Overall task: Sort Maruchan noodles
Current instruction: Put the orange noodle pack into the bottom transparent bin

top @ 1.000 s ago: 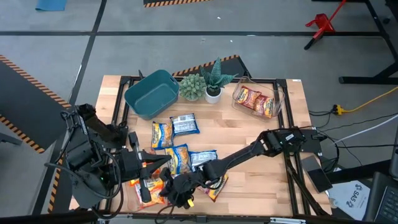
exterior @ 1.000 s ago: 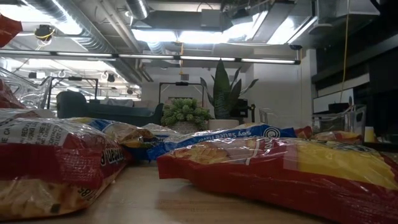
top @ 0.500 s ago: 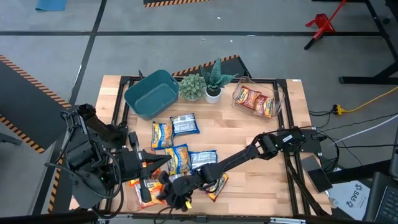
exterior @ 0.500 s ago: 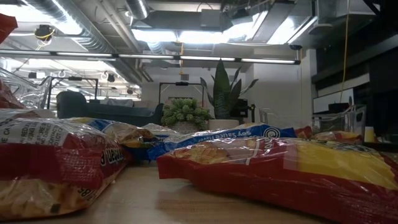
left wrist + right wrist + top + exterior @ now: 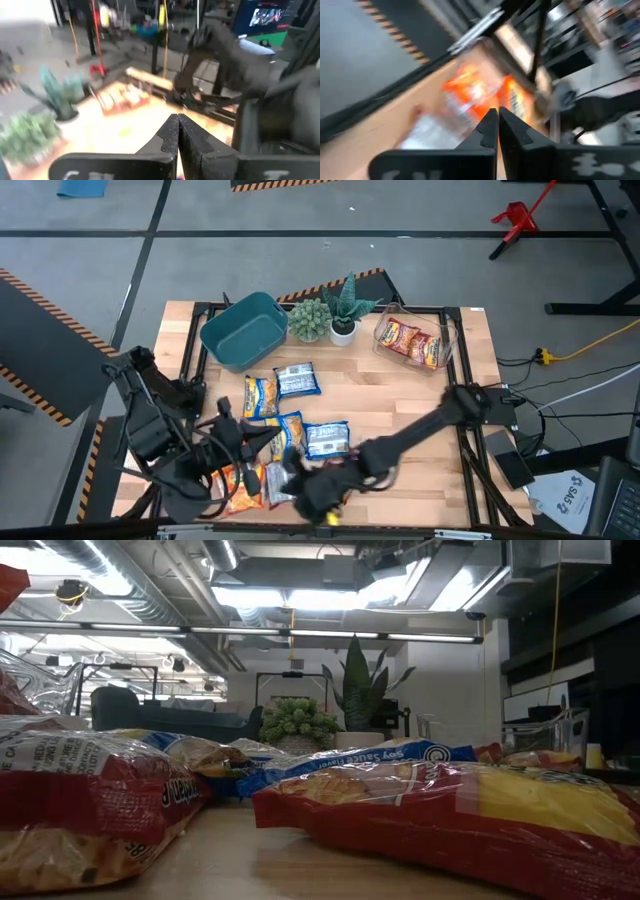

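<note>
Several Maruchan noodle packets lie flat on the wooden table [image 5: 400, 395]: yellow and blue ones [image 5: 290, 430] in the middle, orange ones [image 5: 240, 480] and a silvery-white one [image 5: 279, 485] at the near left. My right gripper [image 5: 300, 488] hangs above the near edge beside the silvery packet, shut, with nothing between its fingers [image 5: 496, 114]. My left gripper [image 5: 232, 442] is over the orange packets, shut and empty [image 5: 177, 119]. In the low view, a red and yellow packet [image 5: 450, 810] fills the foreground; no gripper shows there.
A teal bin [image 5: 243, 330] stands at the far left. Two potted plants [image 5: 325, 315] are at the far middle. A clear tub [image 5: 446, 330] holding red packets is at the far right. Bare wood lies on the table's right half.
My right arm has risen and drawn a little toward the table's right edge, away from the orange packets. My left arm has sunk and rolled its wrist, hardly shifting sideways. The packets lie as before.
</note>
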Tool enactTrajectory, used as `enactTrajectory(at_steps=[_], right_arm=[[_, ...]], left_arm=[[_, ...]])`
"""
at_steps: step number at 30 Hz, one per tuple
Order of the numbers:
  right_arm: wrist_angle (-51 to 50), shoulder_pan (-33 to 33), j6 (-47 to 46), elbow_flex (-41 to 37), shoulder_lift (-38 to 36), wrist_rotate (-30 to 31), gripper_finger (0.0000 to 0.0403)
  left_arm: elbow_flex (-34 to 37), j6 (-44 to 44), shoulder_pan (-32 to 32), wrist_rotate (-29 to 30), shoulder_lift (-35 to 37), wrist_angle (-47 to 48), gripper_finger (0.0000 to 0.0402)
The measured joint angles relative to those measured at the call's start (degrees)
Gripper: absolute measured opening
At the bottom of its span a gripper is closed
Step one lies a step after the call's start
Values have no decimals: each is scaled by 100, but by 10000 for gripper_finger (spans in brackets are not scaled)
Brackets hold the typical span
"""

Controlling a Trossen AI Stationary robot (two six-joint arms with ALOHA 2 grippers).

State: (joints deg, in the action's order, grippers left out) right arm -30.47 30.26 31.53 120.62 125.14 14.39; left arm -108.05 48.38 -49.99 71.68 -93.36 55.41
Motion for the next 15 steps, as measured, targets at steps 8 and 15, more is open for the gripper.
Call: enactTrajectory(at_steps=[8,15], right_arm=[[-2494,513,-1273,-9,-1088,-42,2],[-3318,863,-2225,-38,-1317,-218,3]], left_arm=[[401,2235,-40,-986,-26,1359,0],[1327,2412,-40,-1985,-35,1360,11]])
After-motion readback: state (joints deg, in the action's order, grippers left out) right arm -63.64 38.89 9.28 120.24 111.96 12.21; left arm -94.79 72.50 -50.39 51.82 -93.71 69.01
